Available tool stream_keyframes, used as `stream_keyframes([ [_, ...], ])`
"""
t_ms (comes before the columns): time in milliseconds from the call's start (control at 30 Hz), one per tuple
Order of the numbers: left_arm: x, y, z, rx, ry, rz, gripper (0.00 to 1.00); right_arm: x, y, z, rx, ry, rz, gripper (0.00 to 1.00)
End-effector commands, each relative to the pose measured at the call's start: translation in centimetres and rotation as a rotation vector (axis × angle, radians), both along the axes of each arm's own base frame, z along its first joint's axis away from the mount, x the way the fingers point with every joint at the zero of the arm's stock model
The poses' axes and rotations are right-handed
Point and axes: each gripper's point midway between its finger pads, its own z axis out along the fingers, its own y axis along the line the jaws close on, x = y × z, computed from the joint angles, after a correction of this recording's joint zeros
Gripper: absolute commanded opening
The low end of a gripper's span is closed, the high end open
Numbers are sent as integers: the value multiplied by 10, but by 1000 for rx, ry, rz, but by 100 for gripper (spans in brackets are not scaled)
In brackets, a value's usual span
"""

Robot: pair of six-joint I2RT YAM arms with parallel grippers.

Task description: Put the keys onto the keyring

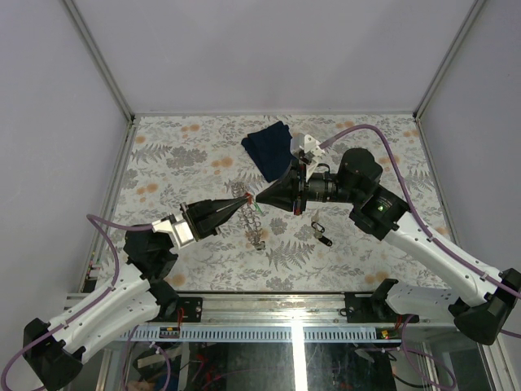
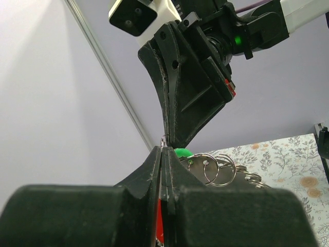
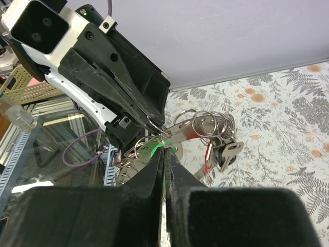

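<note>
Your left gripper [image 1: 242, 201] and your right gripper [image 1: 260, 198] meet tip to tip above the flower-patterned table [image 1: 179, 163], and both are clenched. The silvery-grey linked metal keyring [image 3: 181, 131] hangs in the air at the two tips, and the left gripper pinches its thin wire. The right gripper closes just beside a green plastic key head [image 2: 182, 153]; you cannot tell if it grips it. The small keys [image 3: 229, 154] dangle on round steel rings [image 3: 205, 121]. A dark blue folded cloth [image 1: 273, 147] lies behind.
</note>
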Motion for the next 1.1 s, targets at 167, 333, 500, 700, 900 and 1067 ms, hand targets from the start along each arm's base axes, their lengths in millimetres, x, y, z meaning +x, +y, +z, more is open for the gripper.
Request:
stream_keyframes([
  [167, -13, 9, 32, -76, -100, -4, 0, 10, -1, 14, 31, -35, -61, 0],
  [333, -13, 8, 32, -73, -103, -9, 0, 10, 0, 14, 29, -29, -60, 0],
  [500, -14, 7, 32, -72, -105, -15, 0, 10, 2, 10, 15, -18, -50, 0],
  [700, -14, 7, 32, -70, -106, -16, 0, 9, 4, 4, -5, 0, -33, 0],
  [900, -14, 7, 32, -70, -108, -15, 0, 9, 5, 2, -16, 1, -26, 8],
  [1067, -15, 6, 32, -71, -107, -20, 0, 10, -3, 13, 3, -72, -61, 24],
])
